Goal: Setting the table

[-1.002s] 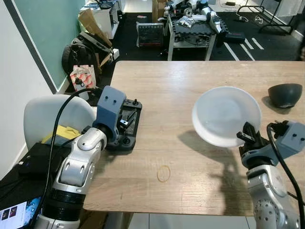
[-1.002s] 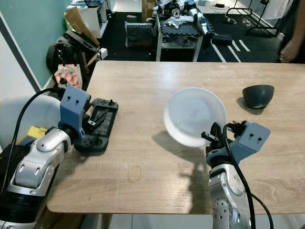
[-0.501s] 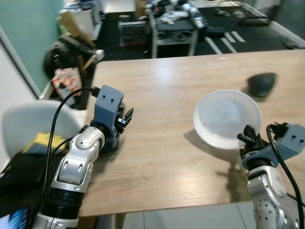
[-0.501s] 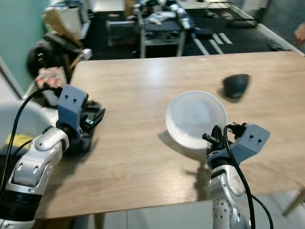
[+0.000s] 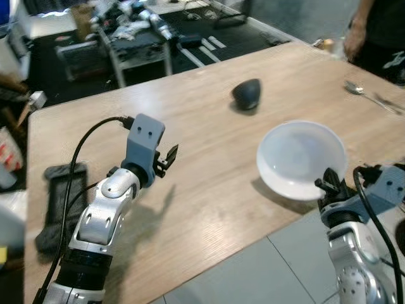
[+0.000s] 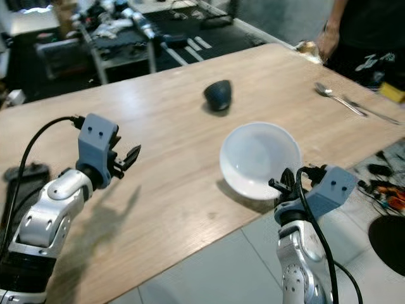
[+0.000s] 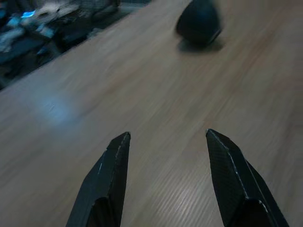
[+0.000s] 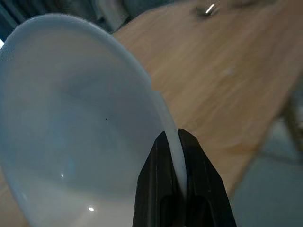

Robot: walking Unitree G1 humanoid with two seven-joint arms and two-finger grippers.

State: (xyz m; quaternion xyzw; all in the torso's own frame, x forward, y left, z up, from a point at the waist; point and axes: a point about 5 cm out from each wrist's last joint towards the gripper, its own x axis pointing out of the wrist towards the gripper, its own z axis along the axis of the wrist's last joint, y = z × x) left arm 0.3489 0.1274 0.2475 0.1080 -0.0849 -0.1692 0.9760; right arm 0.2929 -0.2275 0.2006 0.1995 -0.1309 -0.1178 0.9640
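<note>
A white bowl (image 5: 301, 157) hangs above the near edge of the wooden table (image 5: 190, 133), and my right gripper (image 5: 329, 185) is shut on its near rim. In the right wrist view the two black fingers (image 8: 163, 189) pinch the thin white bowl (image 8: 71, 118) rim between them. My left gripper (image 5: 169, 159) floats open over the left part of the table with nothing in it; its fingers (image 7: 106, 179) are spread wide. A dark bowl (image 5: 247, 93) lies tipped on its side farther back on the table, also seen as the dark bowl (image 7: 199, 21) in the left wrist view.
A spoon (image 6: 338, 98) and other cutlery lie at the table's right end, where a person in black (image 6: 354, 31) stands. A black game controller (image 5: 60, 199) lies at the table's left. A cluttered bench (image 5: 133, 31) stands behind on the dark floor; grey tiles (image 5: 266, 272) lie below the near edge.
The whole view has swung to the right, so the table, dark bowl and controller have shifted left in the picture and the person and cutlery have come into view. Both grippers hold as before.
</note>
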